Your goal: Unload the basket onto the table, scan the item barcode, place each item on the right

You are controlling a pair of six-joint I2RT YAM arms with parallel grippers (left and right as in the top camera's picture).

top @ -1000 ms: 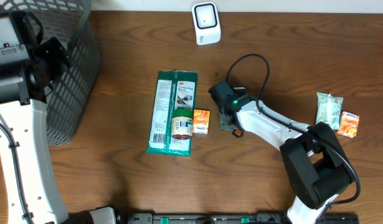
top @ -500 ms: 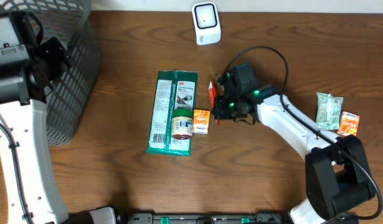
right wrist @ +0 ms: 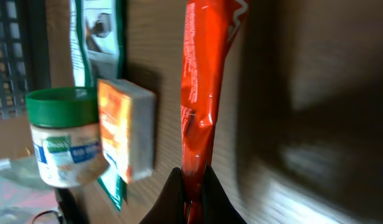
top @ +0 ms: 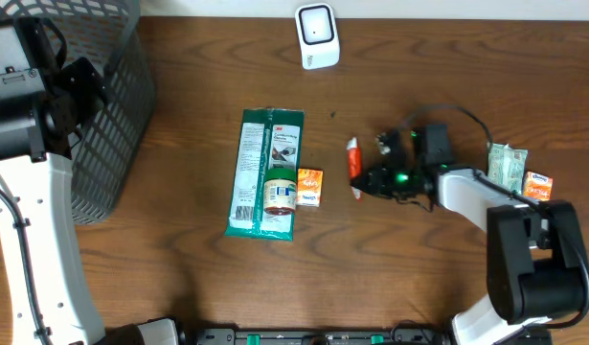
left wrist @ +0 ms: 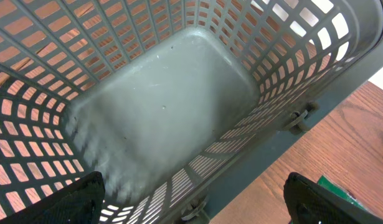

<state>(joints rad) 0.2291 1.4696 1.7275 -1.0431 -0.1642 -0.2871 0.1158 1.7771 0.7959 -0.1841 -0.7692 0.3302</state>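
My right gripper (top: 364,180) is shut on the bottom end of a slim red packet (top: 352,163), the item, which hangs above the table just right of the orange box (top: 309,187). In the right wrist view the red packet (right wrist: 203,81) rises straight from the closed gripper (right wrist: 192,193), edge-on. No barcode shows on it. The white scanner (top: 316,36) stands at the table's far edge. My left gripper (left wrist: 194,199) hovers open over the grey basket (left wrist: 179,93), holding nothing.
A long green package (top: 265,172) lies mid-table with a green-lidded jar (top: 280,192) on its lower end. Two small packets, pale green (top: 506,168) and orange (top: 536,190), lie at the right. The mesh basket (top: 112,96) fills the far left corner.
The right arm picked the red packet up from beside the orange box and swung back to the right with it. The left arm has stayed still over the basket.
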